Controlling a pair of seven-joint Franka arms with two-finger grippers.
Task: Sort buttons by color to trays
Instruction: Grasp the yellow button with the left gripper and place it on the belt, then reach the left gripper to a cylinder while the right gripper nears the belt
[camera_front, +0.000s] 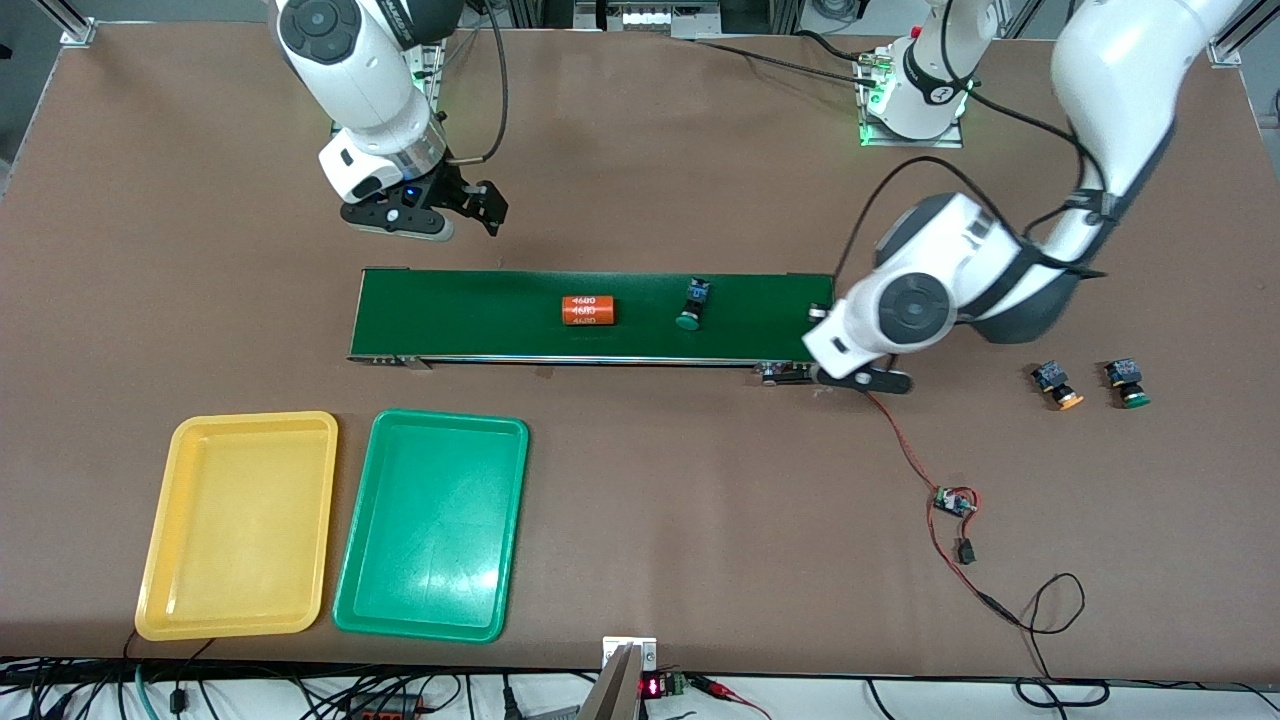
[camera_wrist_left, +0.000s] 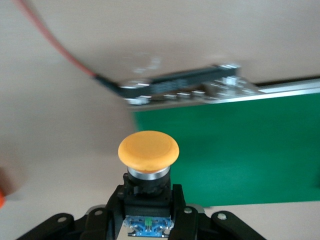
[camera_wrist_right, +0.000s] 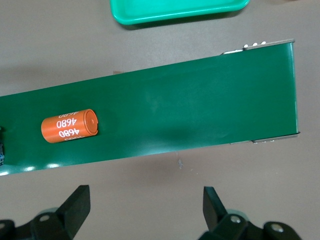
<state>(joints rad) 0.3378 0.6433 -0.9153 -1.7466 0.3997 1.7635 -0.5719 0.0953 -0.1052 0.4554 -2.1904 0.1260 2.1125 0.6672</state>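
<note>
Over the belt's (camera_front: 590, 315) end toward the left arm, the left gripper (camera_wrist_left: 149, 210) is clamped on a yellow button (camera_wrist_left: 148, 150) by its dark body, cap outward — the front view hides the grip under the wrist. Step in hand, as I judge it: feeding this button onto the belt. Next move calls for lowering it onto the green surface and letting go cleanly so it doesn't roll off the edge.

Right gripper (camera_front: 450, 205) hangs just off the belt toward the right arm's base, fingers (camera_wrist_right: 75, 207) spread wide, holding nothing — waiting.

Count, relative to the belt:
- Buttons, four: one held; one green (camera_front: 692, 305) lying on the belt; one yellow (camera_front: 1058, 385) and one green (camera_front: 1127, 383) on the table past the belt's left-arm end, near each other.
- One orange "4680" cylinder (camera_front: 588, 311) on the belt.
- Trays, two: yellow (camera_front: 165, 530) and green (camera_front: 365, 540), side by side, nearer the camera than the belt. Neither holds a button yet.
</note>
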